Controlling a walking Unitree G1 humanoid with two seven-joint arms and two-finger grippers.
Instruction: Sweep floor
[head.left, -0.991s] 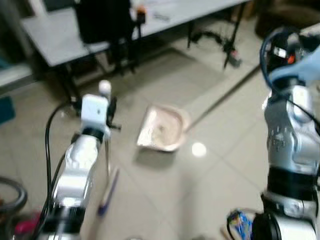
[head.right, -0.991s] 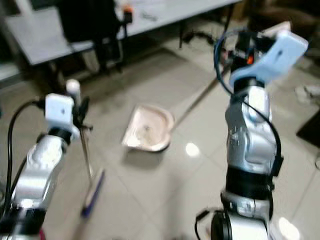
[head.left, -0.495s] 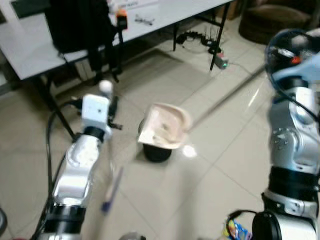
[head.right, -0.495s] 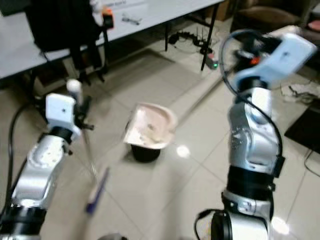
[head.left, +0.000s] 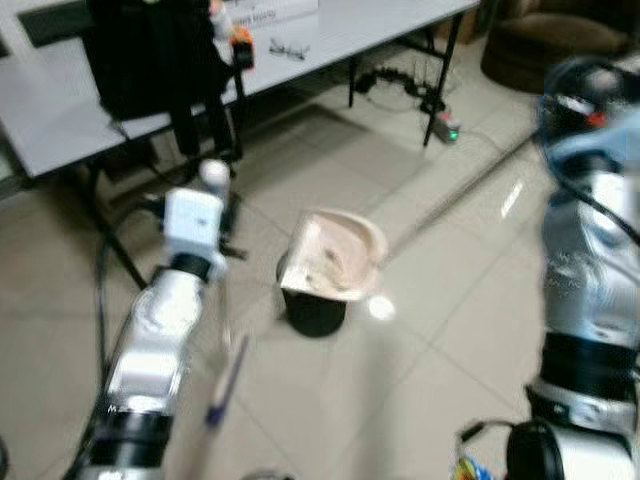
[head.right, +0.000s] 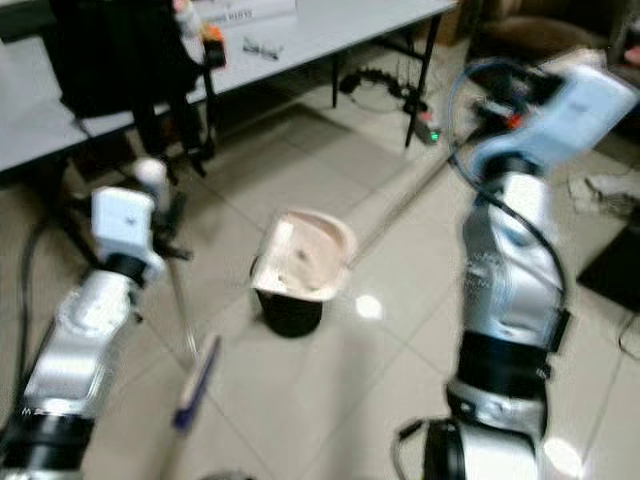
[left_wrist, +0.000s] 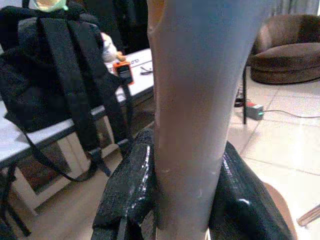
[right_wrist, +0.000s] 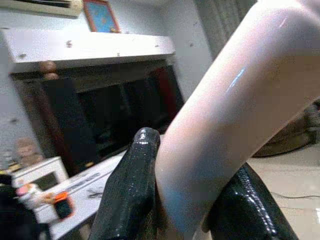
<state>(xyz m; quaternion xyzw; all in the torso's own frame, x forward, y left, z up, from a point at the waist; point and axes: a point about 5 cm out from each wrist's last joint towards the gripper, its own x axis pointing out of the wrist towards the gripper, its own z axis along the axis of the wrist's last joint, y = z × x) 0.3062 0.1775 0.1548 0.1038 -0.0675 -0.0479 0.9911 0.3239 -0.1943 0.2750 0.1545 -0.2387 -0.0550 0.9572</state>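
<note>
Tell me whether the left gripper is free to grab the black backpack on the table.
Probably not: the left gripper is shut on the broom handle, and the black backpack sits beyond it on the table.

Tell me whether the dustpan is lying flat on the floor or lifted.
Lifted: the dustpan hangs tilted above a dark bin.

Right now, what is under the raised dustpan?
Under the dustpan stands a black round bin on the tiled floor. The pan covers the bin's mouth, so its contents cannot be seen.
</note>
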